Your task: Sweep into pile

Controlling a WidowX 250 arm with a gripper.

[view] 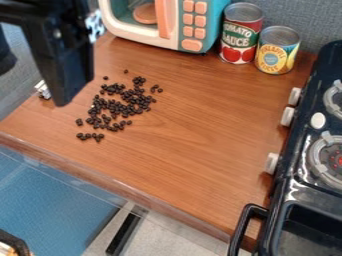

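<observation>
Gripper (61,90) hangs at upper L of cam view, just beside the beans; can't tell how far open, or if it has hold of anything. Black beans (119,107) lie on L part of wood counter (200,130): 1 loose, patchy main cluster, w/ a few strays toward the microwave, a few out to the R & a small bunch at the lower L. Toy microwave (187,22) & 2 cans (242,35) along the back, stove (300,185) at R.

Handling (my guess): each bean v. light, hard, slippery, prone to roll; not fragile. No real grasp pt on a single bean, so push vs. hold: low, flat, slow strokes from outer edges inward, strays 1st. Too fast = scatter, poss. over the front edge. Too high = rides over them. Pressing hard might make beans shoot out sideways.
</observation>
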